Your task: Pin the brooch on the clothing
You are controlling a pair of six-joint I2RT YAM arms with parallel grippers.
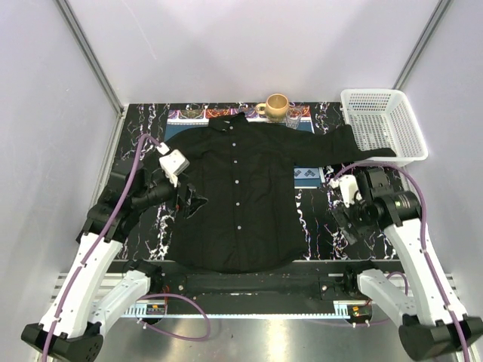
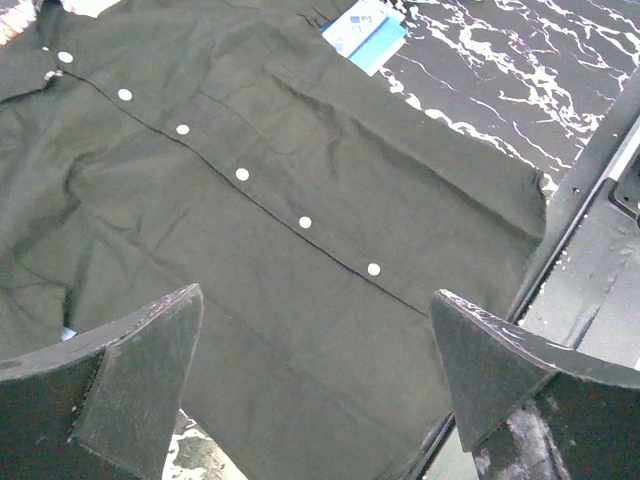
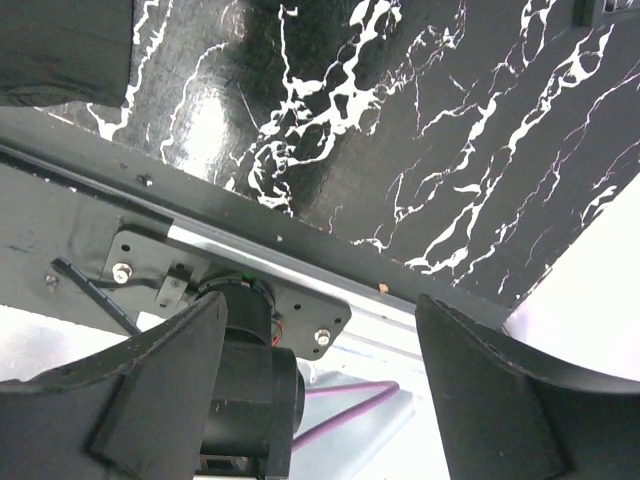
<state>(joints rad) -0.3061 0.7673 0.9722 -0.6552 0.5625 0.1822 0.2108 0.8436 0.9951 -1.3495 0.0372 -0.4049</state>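
Observation:
The clothing [image 1: 234, 196] is a black button-up shirt lying flat on the marbled table, collar at the far end. In the left wrist view the clothing [image 2: 280, 230] fills the frame with its row of white buttons. A tiny silvery bit [image 2: 50, 75] lies by the collar; it is too small to tell if it is the brooch. My left gripper [image 1: 189, 204] [image 2: 318, 295] hovers open over the shirt's left side, nothing between its fingers. My right gripper [image 1: 349, 226] [image 3: 320, 300] hangs to the right of the shirt, tilted toward the table's near edge, jaws apart and empty.
A white mesh basket [image 1: 381, 124] stands at the back right, with the end of the shirt's sleeve over its edge. A tan mug [image 1: 277, 105] and a small glass [image 1: 293, 117] stand behind the collar. A blue-and-white card [image 2: 365, 35] lies beside the shirt. The metal rail [image 3: 300, 265] runs along the near edge.

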